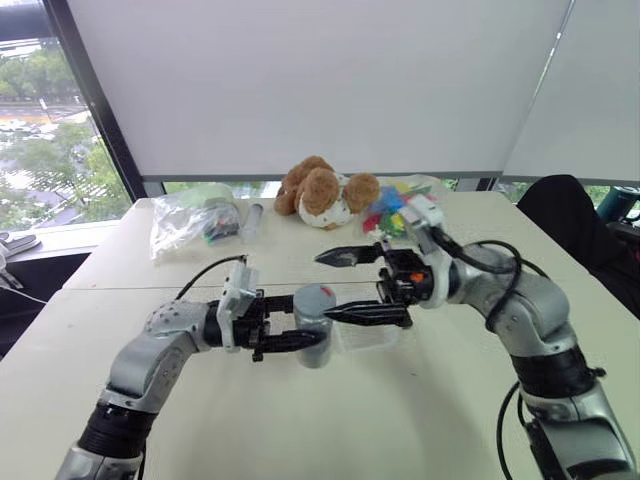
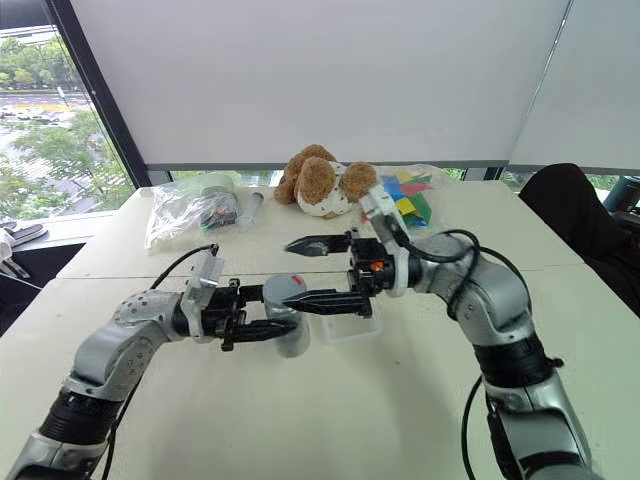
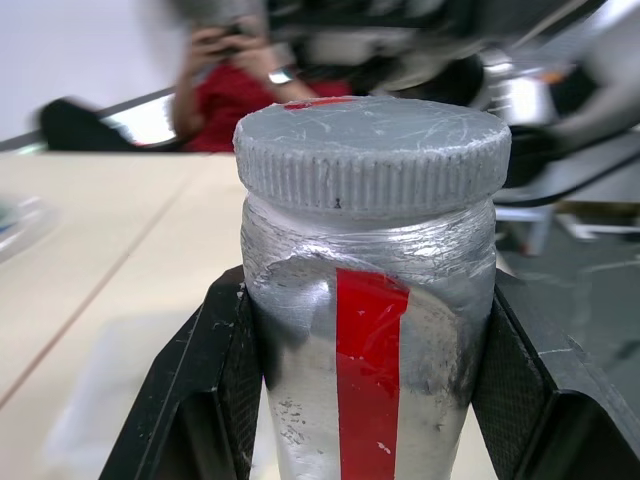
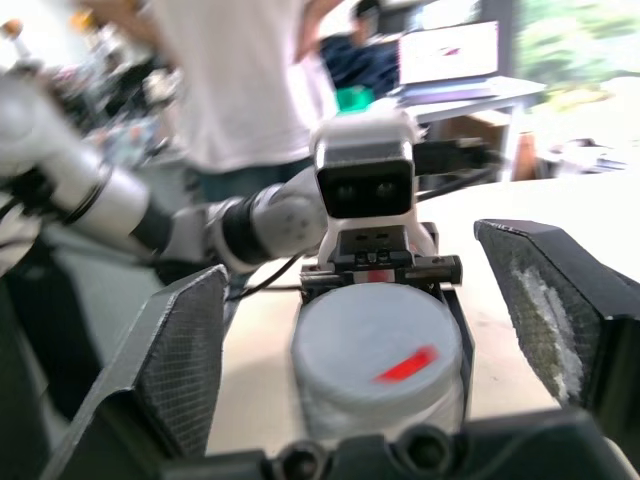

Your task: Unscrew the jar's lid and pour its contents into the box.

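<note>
Left wrist view: my left gripper [image 1: 300,340] is clamped on the jar [image 3: 370,340] at frame centre, lid [image 3: 372,150] still on. Right gripper [image 1: 340,285] gapes wide. I reckon it's rigid, slick foil; grab the ribbed cap.

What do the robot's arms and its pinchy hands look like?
Both arms are shiny silver-grey metal with black rings at the joints. Loose black cables loop beside each one. The left gripper and the right gripper each have two long, pointed black fingers with rough, bumpy pads inside. A small white box sits on each wrist.
</note>
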Robot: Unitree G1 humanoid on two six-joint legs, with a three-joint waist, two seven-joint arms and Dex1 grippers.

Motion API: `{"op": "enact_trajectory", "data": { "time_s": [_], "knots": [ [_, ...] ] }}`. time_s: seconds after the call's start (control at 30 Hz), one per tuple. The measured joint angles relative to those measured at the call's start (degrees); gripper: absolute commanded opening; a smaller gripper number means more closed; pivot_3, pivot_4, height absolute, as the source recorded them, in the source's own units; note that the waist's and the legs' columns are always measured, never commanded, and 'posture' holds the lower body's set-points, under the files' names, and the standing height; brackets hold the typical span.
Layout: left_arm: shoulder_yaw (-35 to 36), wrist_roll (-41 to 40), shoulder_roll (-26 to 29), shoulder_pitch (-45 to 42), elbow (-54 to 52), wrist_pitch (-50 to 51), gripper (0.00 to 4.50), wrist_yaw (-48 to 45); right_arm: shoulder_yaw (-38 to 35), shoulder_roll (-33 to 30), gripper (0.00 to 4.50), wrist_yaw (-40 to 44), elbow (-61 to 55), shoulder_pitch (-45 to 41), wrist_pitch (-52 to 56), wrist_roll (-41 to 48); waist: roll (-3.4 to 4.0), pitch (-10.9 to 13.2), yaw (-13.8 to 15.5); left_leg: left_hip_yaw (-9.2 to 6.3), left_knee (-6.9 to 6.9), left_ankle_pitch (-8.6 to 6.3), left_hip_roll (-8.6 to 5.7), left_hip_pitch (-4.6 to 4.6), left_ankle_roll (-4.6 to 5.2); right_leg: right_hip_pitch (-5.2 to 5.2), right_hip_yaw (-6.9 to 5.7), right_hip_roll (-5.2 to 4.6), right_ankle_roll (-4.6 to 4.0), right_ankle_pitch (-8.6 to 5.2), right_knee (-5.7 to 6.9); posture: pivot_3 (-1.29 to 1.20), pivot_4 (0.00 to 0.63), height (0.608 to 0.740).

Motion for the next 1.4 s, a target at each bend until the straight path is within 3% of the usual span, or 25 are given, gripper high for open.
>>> {"op": "enact_trajectory", "data": {
  "time_s": [0.17, 0.27, 0.6, 0.97, 1.4],
  "knots": [
    [-0.08, 3.35, -1.35, 0.18, 2.59, -3.90, 2.14, 2.12, -0.49, 4.25, 4.44, -7.87, -3.01, 1.93, -0.05, -0.65, 0.01, 0.00, -0.42, 0.02, -0.05, 0.00, 0.03, 0.03, 0.00, -0.07, 0.02, 0.06, 0.00, 0.00, 0.08, 0.00, 0.150, 0.740],
    [-0.32, 3.93, -3.48, 0.17, 2.64, -4.76, 2.14, 3.49, 2.88, 5.65, 4.44, -10.95, -2.62, 1.96, -2.97, -5.98, 0.01, 0.00, -0.17, 0.02, -0.01, 0.01, 0.01, 0.02, -0.01, -0.05, 0.02, 0.04, 0.00, 0.00, 0.10, 0.00, 0.150, 0.740],
    [-1.26, 4.28, -5.48, 0.05, 2.26, -4.51, 2.14, 5.07, 8.11, 10.42, 4.44, -13.54, 1.69, -0.17, -6.13, -12.88, 0.02, 0.01, -0.29, 0.01, 0.01, 0.01, -0.03, 0.03, -0.01, -0.10, 0.02, 0.02, 0.01, 0.00, 0.29, 0.00, 0.150, 0.740],
    [-1.21, 4.29, -5.24, 0.06, 0.98, -3.57, 2.14, 5.77, 7.67, 9.74, 4.44, -10.45, 8.15, -2.83, -6.69, -13.77, 0.02, 0.01, -0.30, 0.01, 0.02, 0.01, -0.06, 0.04, -0.01, -0.11, 0.01, 0.04, 0.01, 0.00, 0.34, 0.00, 0.150, 0.740],
    [-0.91, 4.17, -3.95, 1.65, -0.31, -2.72, 2.14, 5.54, 0.91, 1.19, 4.44, -0.37, 12.68, -0.42, -7.37, -9.85, 0.01, 0.02, -0.29, 0.02, 0.01, 0.01, -0.04, 0.04, -0.01, -0.10, 0.01, 0.04, 0.01, -0.01, 0.33, 0.00, 0.150, 0.740]
  ]
}}
